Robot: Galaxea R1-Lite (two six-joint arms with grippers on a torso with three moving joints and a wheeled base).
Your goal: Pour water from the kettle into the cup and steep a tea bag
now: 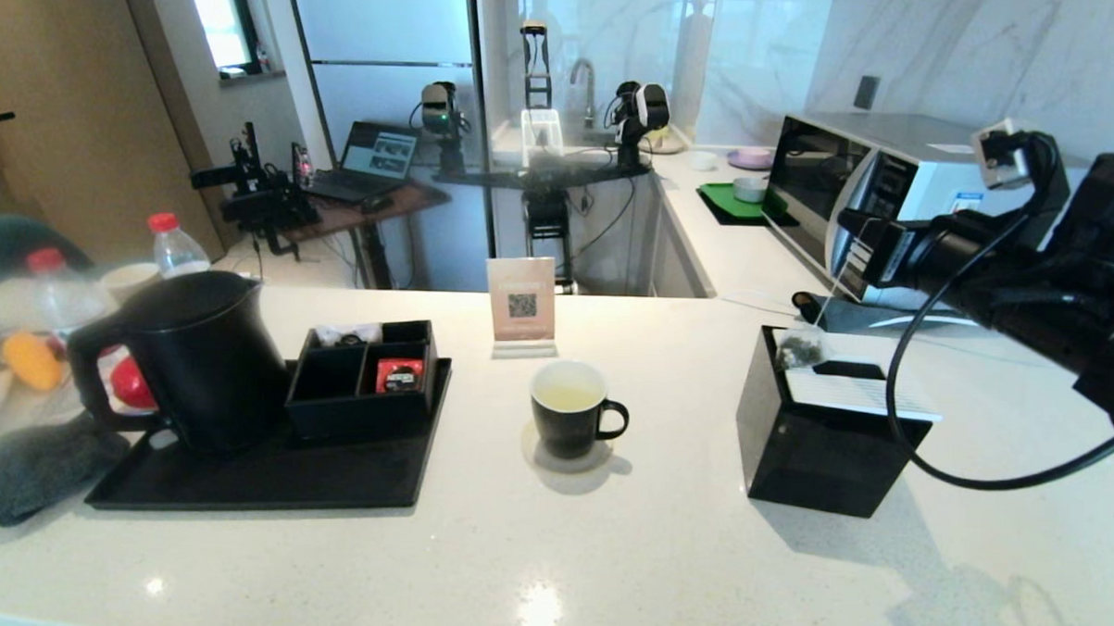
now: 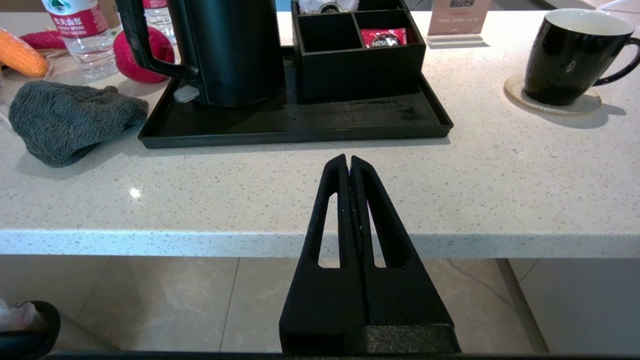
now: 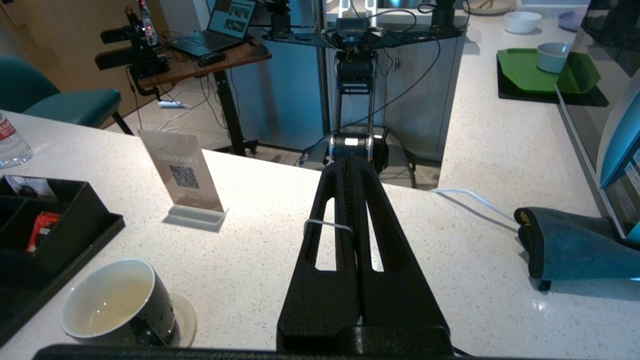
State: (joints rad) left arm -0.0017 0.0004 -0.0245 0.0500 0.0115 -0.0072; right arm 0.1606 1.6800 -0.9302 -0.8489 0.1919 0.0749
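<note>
The black kettle (image 1: 189,360) (image 2: 235,50) stands on a black tray (image 1: 264,479) at the left. Mid-counter, the black cup (image 1: 569,417) (image 2: 570,55) (image 3: 117,305) sits on a coaster and holds pale liquid. Raised at the right, my right gripper (image 1: 847,232) (image 3: 351,161) is shut on the tea bag's white string (image 3: 325,226). The tea bag (image 1: 801,349) dangles from it over the black tissue box, to the right of the cup. My left gripper (image 2: 348,159) is shut on nothing, low at the counter's front edge, before the tray.
A black tissue box (image 1: 821,433) stands under the tea bag. A compartment box (image 1: 365,371) with a red packet (image 1: 399,374) shares the tray. A QR sign (image 1: 520,302) stands behind the cup. At the left lie a grey cloth (image 1: 37,466) and bottles; a microwave (image 1: 858,175) stands at the right.
</note>
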